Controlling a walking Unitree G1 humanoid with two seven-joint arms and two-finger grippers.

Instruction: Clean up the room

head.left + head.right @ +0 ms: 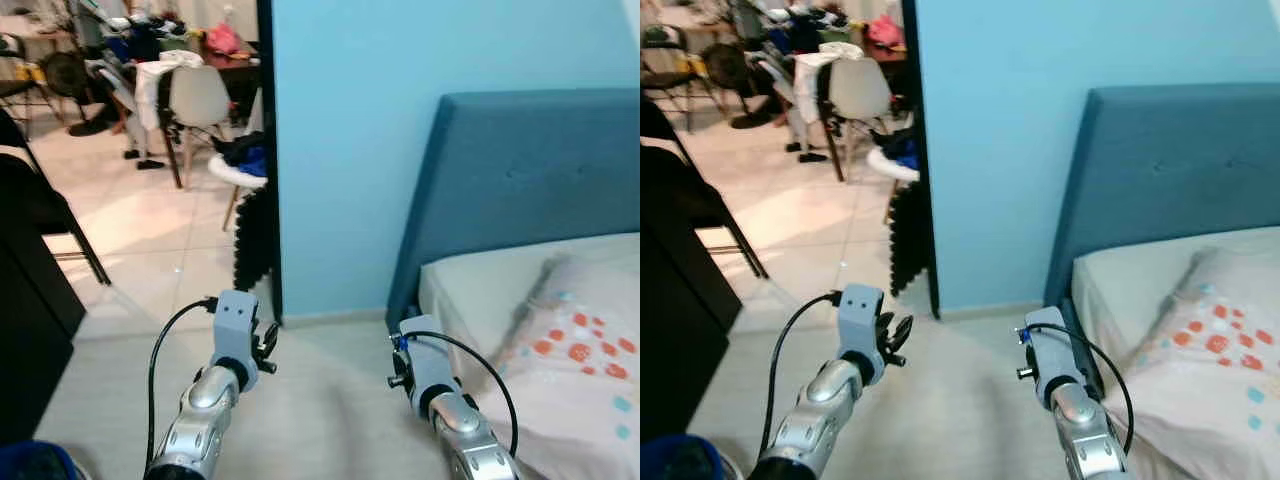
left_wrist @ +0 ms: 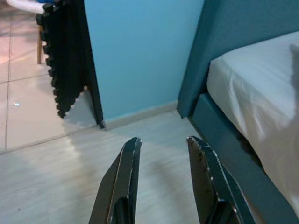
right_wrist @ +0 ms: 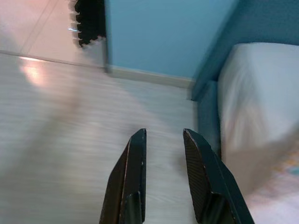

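1. Two grippers are held out low over the pale wood-grain floor (image 1: 320,400), both with nothing in them. The left gripper (image 2: 161,154) has its two long black fingers spread, a clear gap of floor showing between them, touching nothing. The right gripper (image 3: 163,144) is parted about as much, its tips hanging above the floor just beside the bed base, also touching nothing.

2. Ahead stands a smooth light-blue wall (image 1: 350,150). To its right is a bed (image 1: 500,290) with a padded blue headboard (image 1: 540,180), a white sheet, and a soft white pillow (image 1: 580,340) printed with orange and pale blue dots.

3. At the wall's left edge a dark door frame opens onto a glossy tiled room. Black foam mats with toothed edges (image 1: 255,240) lean upright against that edge, touching the floor.

4. The things that need tidying lie beyond the doorway, well apart from both grippers: a white moulded chair with wooden legs (image 1: 200,105) has a white cloth (image 1: 160,75) hanging beside it, a second white seat (image 1: 240,170) holds a heap of dark and blue clothing, and a dark table (image 1: 235,60) behind is piled with clothes, one piece pink.

5. A black cabinet side (image 1: 30,320) fills the near left, and a black folding chair (image 1: 60,220) stands just behind it.
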